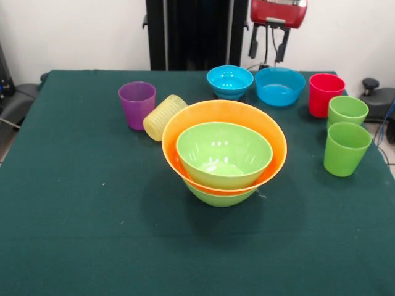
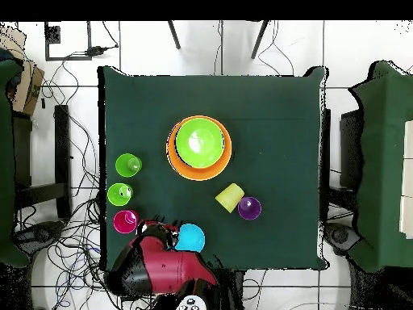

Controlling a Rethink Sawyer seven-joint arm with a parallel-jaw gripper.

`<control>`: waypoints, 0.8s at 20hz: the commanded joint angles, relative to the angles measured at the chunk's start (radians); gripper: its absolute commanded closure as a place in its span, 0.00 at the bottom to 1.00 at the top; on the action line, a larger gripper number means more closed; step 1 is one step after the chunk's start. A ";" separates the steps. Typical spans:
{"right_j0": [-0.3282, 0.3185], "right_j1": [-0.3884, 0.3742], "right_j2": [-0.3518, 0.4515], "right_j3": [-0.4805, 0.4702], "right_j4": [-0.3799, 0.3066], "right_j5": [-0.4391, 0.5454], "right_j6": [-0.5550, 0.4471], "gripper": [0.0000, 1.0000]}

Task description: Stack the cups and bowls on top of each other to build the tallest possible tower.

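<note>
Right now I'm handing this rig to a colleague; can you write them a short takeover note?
Gripper: drawn back above the table's far edge, holding nothing; open.
Tower: lime green bowl at the bottom, orange bowl in it, second lime green bowl nested inside, mid-table. No cup on it.
Loose: two blue bowls and red cup upright at the far edge; two light green cups upright beside the red one; purple cup upright; ribbed yellow cup on its side, leaning by the orange bowl.
Done: three bowls stacked. Left: both blue bowls and all five cups.
</note>
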 commanded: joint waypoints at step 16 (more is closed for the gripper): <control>0.063 0.072 0.080 -0.105 0.141 0.045 0.180 0.00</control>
